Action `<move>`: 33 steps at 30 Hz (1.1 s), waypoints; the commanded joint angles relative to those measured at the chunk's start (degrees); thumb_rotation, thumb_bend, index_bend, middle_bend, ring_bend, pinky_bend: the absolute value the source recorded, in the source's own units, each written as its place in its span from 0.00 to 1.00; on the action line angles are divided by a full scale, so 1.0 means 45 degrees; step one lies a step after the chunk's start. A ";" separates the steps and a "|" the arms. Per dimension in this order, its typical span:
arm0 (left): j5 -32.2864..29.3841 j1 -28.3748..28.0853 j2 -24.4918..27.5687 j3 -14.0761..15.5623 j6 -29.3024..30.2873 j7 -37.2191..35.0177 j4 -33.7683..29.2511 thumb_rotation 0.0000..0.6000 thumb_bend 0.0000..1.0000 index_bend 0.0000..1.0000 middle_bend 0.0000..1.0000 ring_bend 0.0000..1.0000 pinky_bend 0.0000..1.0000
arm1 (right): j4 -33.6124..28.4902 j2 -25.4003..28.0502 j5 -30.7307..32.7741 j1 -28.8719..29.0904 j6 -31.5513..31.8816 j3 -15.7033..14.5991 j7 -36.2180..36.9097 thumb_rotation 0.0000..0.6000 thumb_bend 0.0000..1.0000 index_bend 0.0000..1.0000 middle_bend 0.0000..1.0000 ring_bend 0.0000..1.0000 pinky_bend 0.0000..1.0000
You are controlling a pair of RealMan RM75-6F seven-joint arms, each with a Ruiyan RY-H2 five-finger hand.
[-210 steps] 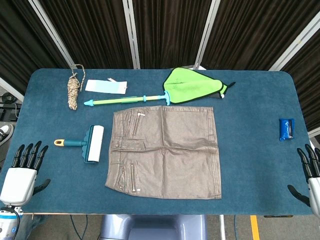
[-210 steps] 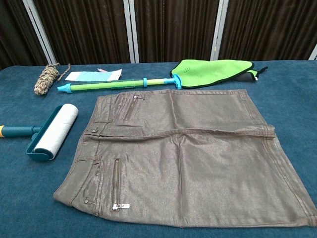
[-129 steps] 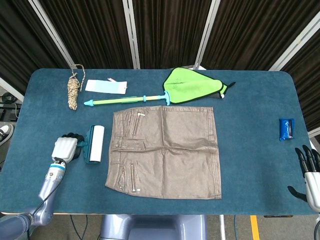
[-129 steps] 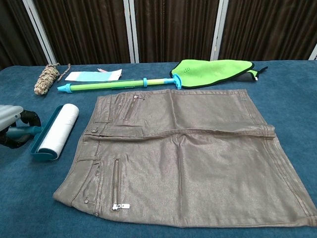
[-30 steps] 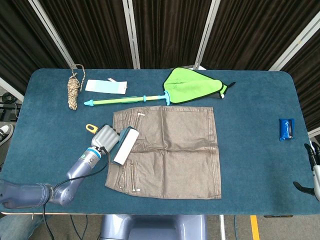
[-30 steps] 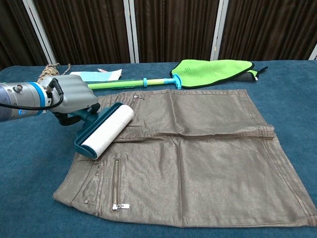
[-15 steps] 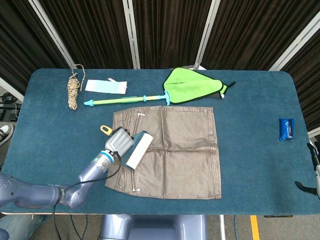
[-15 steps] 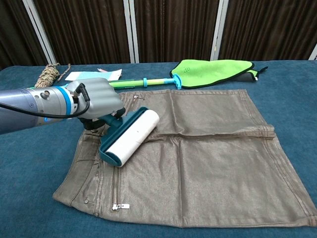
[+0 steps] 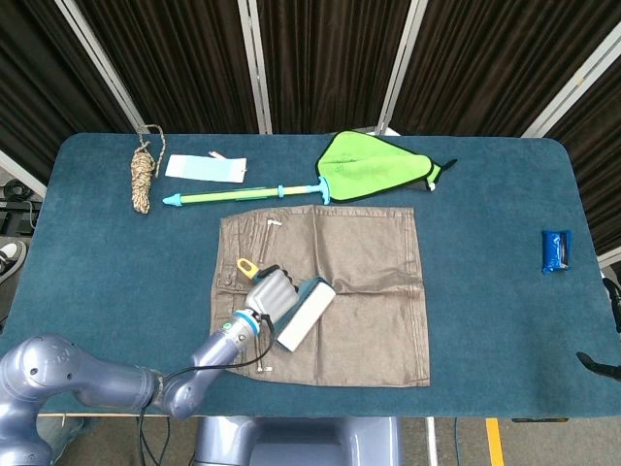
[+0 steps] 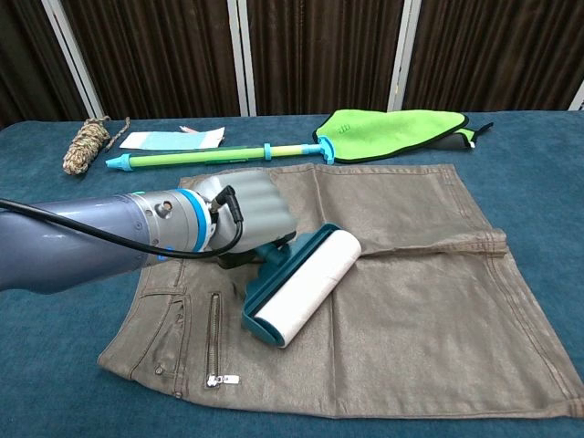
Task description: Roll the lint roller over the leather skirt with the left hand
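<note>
A brown-grey leather skirt point(image 9: 359, 262) point(image 10: 411, 301) lies flat in the middle of the blue table. My left hand point(image 9: 271, 292) point(image 10: 251, 221) grips the teal handle of the lint roller. The white roll point(image 9: 305, 314) point(image 10: 306, 287) rests on the skirt's left-middle part, slanted, and the handle's yellow end point(image 9: 248, 264) sticks out behind the hand. Of my right hand point(image 9: 611, 330) only dark fingertips show at the right edge of the head view, off the table; whether they are apart or curled is unclear.
A green and blue pole point(image 9: 243, 194) and a green cloth lie just beyond the skirt's far edge. A rope bundle point(image 9: 143, 180) and a pale blue card point(image 9: 205, 168) sit at the far left. A small blue packet point(image 9: 555, 250) lies at the right.
My left hand has pushed the roller to the right across the skirt, from over the waistband and zip area to the skirt's left-middle. The right hand has slipped further out of view.
</note>
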 commanded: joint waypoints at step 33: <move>-0.0809 -0.0161 0.0532 0.0846 0.0517 -0.0235 0.0186 1.00 0.99 0.67 0.55 0.40 0.50 | 0.0058 0.0046 0.0184 -0.0097 0.0130 0.0079 0.0116 1.00 0.00 0.00 0.00 0.00 0.00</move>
